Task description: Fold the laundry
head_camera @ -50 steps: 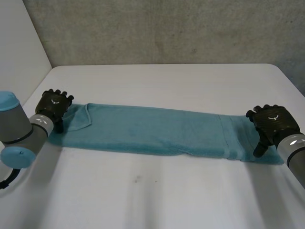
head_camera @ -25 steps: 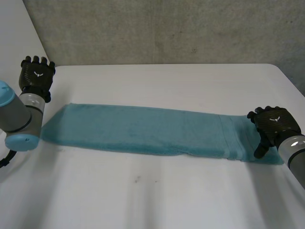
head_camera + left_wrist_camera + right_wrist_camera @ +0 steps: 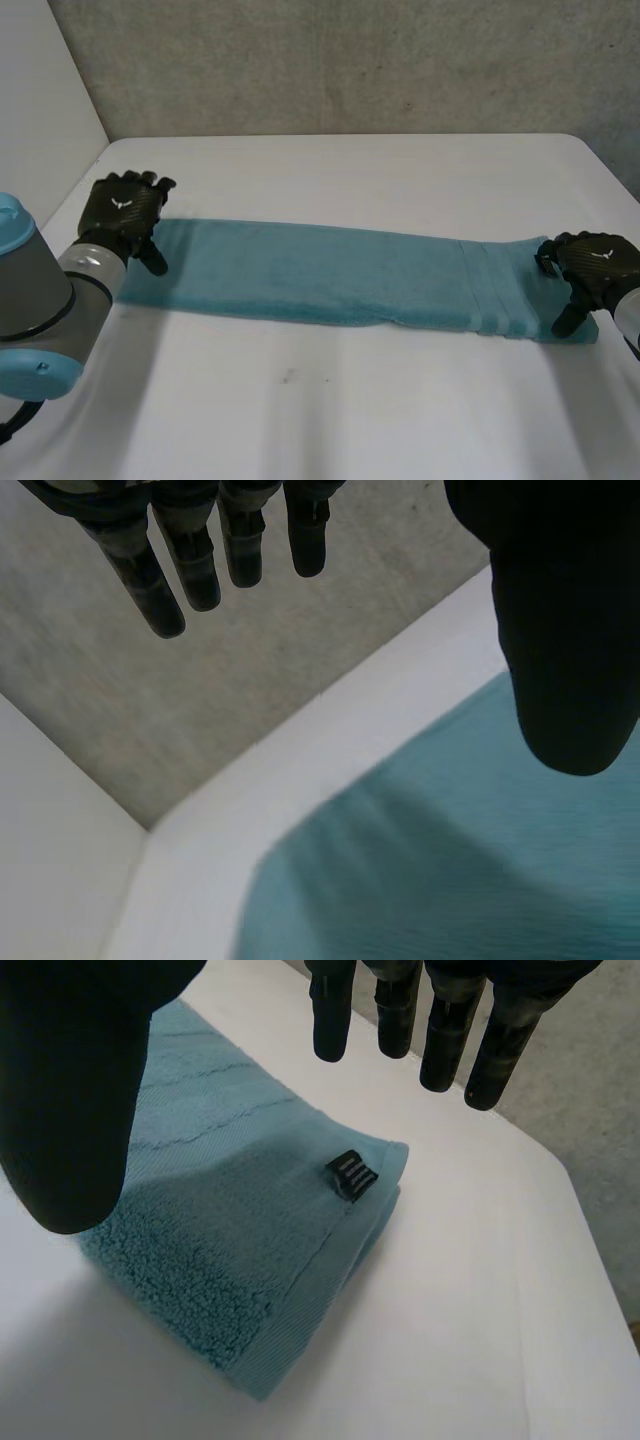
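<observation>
Teal terry cloth, a towel [image 3: 330,275] folded into one long narrow strip, lies flat across the middle of the white table [image 3: 350,400], running from the left of the frame to the far right. A grey concrete wall [image 3: 350,60] stands behind the table.

The left hand [image 3: 125,215] sits at the towel's left end, at middle left of the frame. Its wrist view shows the fingers straight and the thumb well apart from them, with nothing between. The thumb is over the cloth, but I cannot tell whether it touches.

The right hand [image 3: 595,265] is at the opposite end, at the right edge of the frame. It is likewise spread, holding nothing. Beneath its palm lies the doubled end of the towel — woven stripes across it, and a small black tag [image 3: 352,1173] at the corner nearest the fingertips.
</observation>
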You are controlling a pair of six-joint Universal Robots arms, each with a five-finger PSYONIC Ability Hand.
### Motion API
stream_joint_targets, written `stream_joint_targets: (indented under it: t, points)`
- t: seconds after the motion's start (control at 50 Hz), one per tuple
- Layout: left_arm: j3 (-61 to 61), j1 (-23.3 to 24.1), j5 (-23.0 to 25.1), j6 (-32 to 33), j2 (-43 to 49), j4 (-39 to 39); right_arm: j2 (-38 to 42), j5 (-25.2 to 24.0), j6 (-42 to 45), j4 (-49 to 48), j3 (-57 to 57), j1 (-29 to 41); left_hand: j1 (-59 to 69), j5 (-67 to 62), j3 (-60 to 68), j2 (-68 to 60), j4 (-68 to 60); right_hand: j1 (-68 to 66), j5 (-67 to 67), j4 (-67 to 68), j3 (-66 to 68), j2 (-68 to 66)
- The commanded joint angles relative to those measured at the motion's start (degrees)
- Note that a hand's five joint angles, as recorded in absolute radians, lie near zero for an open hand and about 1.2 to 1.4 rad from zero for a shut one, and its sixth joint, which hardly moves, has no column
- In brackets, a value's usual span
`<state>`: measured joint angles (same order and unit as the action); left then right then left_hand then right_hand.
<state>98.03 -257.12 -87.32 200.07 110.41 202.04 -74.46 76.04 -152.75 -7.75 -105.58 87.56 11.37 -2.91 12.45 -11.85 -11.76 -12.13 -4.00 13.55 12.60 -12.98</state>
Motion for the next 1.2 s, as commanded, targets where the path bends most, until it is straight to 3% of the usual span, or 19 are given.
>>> stream_joint_targets:
  t: [0.02,0.26,0.42,0.48,0.52,0.56,0.7,0.8,0.92,1.02,1.08,1.12,1.18,1.2]
  points:
    - [-0.3,0.0,0.0,-5.4,0.1,-3.0,3.3,0.0,0.3,-0.3,0.3,0.2,-1.3,2.9,-2.4,1.8,1.7,-8.4,-6.5,7.0,7.9,-7.5]
    - [0.8,-0.1,-1.2,-5.7,0.0,-2.7,5.9,0.1,1.1,-0.5,0.8,0.1,-1.4,2.9,-2.4,1.8,1.8,-12.8,-10.9,11.3,12.3,-11.9]
    - [1.2,0.0,-1.2,-5.7,0.0,-2.7,8.0,0.1,1.6,-0.6,1.9,0.0,-1.4,2.9,-2.4,1.8,1.8,-24.2,-22.3,22.8,23.7,-23.3]
    - [1.4,0.0,-1.2,-5.7,-0.1,-2.7,8.7,0.0,1.6,-0.8,2.3,-0.6,-1.4,2.9,-2.4,1.8,1.8,-35.6,-33.8,34.2,35.2,-34.8]
    - [1.4,0.0,-1.2,-5.7,-0.1,-2.7,9.1,0.0,1.6,-2.0,2.5,-1.8,-1.4,2.9,-2.4,1.8,1.8,-63.1,-61.2,61.7,62.6,-62.2]
    - [1.5,0.0,-1.2,-5.7,-0.1,-2.7,9.2,0.1,1.9,-2.9,2.5,-2.2,-1.4,2.9,-2.4,1.8,1.8,-67.8,-66.0,66.4,67.4,-67.0]
    - [1.7,0.0,-1.2,-5.7,-0.3,-2.7,9.3,2.0,7.4,-6.1,3.6,-4.8,-1.4,2.9,-2.4,1.8,1.8,-67.9,-66.0,66.5,67.4,-67.0]
    - [2.0,-0.1,-1.2,-5.7,-0.6,-2.7,10.1,9.4,16.4,-6.7,8.1,-12.1,-1.4,2.9,-2.4,1.8,1.8,-67.9,-66.0,66.5,67.4,-67.0]
    - [2.2,-0.4,-1.3,-5.7,-1.6,-2.7,9.9,12.8,21.8,-7.0,11.0,-14.6,-1.4,2.9,-2.4,1.8,1.8,-67.9,-66.0,66.5,67.4,-67.0]
    - [2.3,-0.5,-1.4,-5.7,-2.6,-2.8,9.4,12.9,21.9,-7.1,13.6,-12.2,-1.4,2.9,-2.4,1.8,1.8,-67.9,-66.0,66.5,67.4,-67.0]
    - [2.3,-0.5,-1.4,-5.7,-3.0,-2.8,8.1,13.1,20.2,-7.0,15.7,-6.9,-1.4,2.9,-2.4,1.8,1.8,-67.9,-66.0,66.5,67.4,-67.0]
    - [2.4,-0.5,-1.4,-5.7,-3.2,-2.8,7.1,12.9,18.6,-7.0,18.5,1.3,-1.4,2.9,-2.4,1.8,1.8,-67.9,-66.0,66.5,67.4,-67.0]
    - [2.6,-0.7,-1.3,-5.7,-3.4,-2.7,7.1,12.9,18.3,-7.1,20.1,5.9,-1.4,2.9,-2.4,1.8,1.8,-67.9,-66.0,66.5,67.4,-67.0]
    - [2.6,-0.7,-1.3,-5.7,-3.4,-2.7,7.2,12.8,18.0,-7.1,21.8,10.6,-1.4,2.9,-2.4,1.8,1.8,-67.9,-66.0,66.5,67.4,-67.0]
